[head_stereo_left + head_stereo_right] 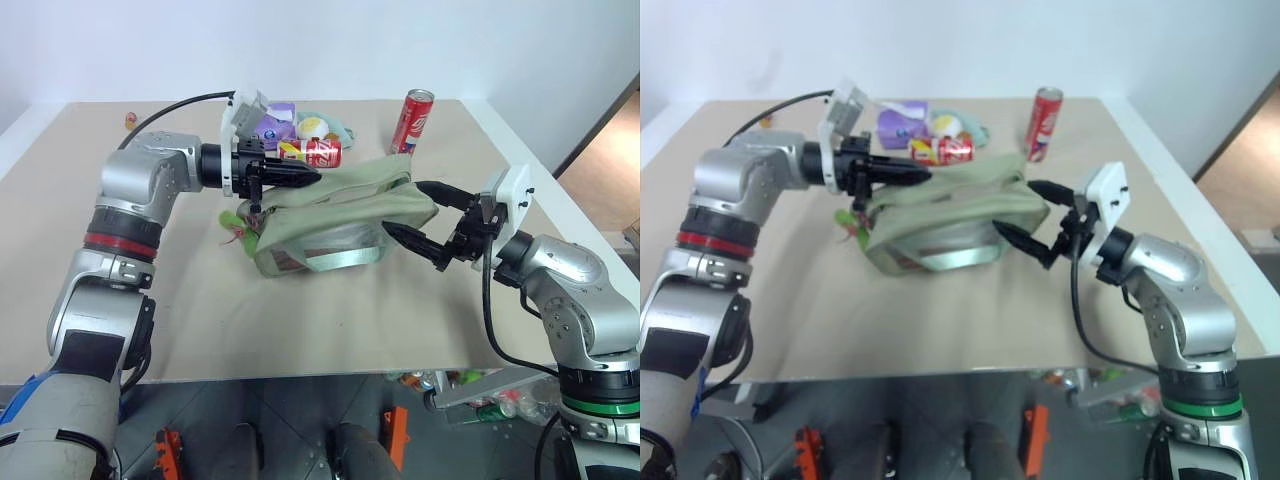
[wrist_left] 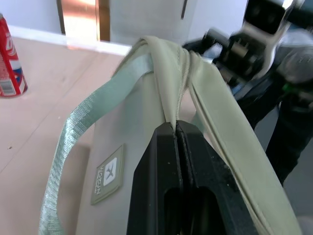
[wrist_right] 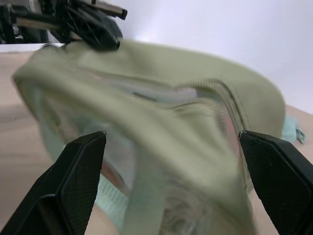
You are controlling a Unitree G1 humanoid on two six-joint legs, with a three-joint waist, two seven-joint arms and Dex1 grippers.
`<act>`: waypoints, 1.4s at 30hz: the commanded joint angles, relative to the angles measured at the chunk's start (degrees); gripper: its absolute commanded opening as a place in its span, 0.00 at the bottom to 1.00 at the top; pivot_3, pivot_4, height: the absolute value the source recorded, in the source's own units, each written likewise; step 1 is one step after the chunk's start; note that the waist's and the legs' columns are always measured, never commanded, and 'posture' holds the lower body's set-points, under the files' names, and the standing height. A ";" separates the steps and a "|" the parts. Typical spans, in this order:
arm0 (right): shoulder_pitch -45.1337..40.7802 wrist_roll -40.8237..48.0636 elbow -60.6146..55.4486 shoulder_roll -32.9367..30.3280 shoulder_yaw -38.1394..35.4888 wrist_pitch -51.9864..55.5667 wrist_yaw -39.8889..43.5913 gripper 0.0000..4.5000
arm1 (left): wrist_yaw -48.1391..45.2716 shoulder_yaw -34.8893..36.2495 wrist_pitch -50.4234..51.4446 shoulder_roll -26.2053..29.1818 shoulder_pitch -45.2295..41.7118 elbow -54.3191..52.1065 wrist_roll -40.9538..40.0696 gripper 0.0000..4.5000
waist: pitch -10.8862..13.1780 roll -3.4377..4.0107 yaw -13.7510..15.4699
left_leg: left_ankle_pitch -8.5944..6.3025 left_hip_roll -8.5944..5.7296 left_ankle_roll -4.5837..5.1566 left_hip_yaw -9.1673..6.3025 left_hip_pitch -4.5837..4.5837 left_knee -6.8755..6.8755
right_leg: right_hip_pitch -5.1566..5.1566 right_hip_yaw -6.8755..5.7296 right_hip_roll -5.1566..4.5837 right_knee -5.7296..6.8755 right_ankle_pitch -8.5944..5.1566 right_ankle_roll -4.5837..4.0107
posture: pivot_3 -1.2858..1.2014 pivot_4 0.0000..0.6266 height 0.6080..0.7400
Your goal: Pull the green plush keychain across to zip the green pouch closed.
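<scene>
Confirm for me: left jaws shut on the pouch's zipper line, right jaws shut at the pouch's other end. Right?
Not quite. The right gripper has its jaws wide open, straddling the end of the pouch without clamping it, as the right wrist view shows. The left gripper is shut at the zipper line.

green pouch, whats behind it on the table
Behind the green pouch: a lying red can, a purple packet, pastel plush toys and an upright red can. The left arm covers part of the packet.
</scene>
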 commanded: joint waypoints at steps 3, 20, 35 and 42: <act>0.39 1.15 -2.26 -1.17 -2.49 -0.60 0.07 1.00 | -4.17 0.22 -4.34 -1.89 -4.55 7.05 3.47 0.01 | 0.00 0.00 -0.04 | 0.00 -0.03 0.00 -0.03 -0.01 0.01 | 0.01 0.00 -0.01 0.00 -0.03 0.05 | 0.52 0.24 1.00; 0.39 0.71 -0.90 -0.84 -1.81 -2.05 1.06 1.00 | 0.67 5.41 -31.77 -3.24 -9.92 16.90 11.73 0.72 | 0.00 0.00 -0.01 | 0.00 -0.10 0.00 -0.11 -0.03 0.02 | 0.04 -0.01 -0.03 0.02 -0.05 0.09 | 0.52 0.24 1.00; -9.46 -4.60 13.12 -1.45 0.50 -8.18 4.33 1.00 | 11.90 16.36 -19.06 2.08 10.49 -16.87 2.25 1.00 | 0.01 0.15 -0.50 | 0.01 -0.02 -0.02 -0.02 0.11 0.03 | 0.09 0.10 -0.02 0.11 0.00 0.02 | 0.52 0.24 1.00; -11.35 -4.73 16.02 -1.72 1.54 -7.84 6.91 1.00 | 22.83 23.71 1.48 7.02 29.68 -45.11 -9.58 1.00 | 0.01 0.14 -0.09 | 0.04 0.07 -0.07 -0.18 0.04 0.08 | 0.13 -0.04 0.01 0.14 0.10 -0.16 | 0.52 0.24 1.00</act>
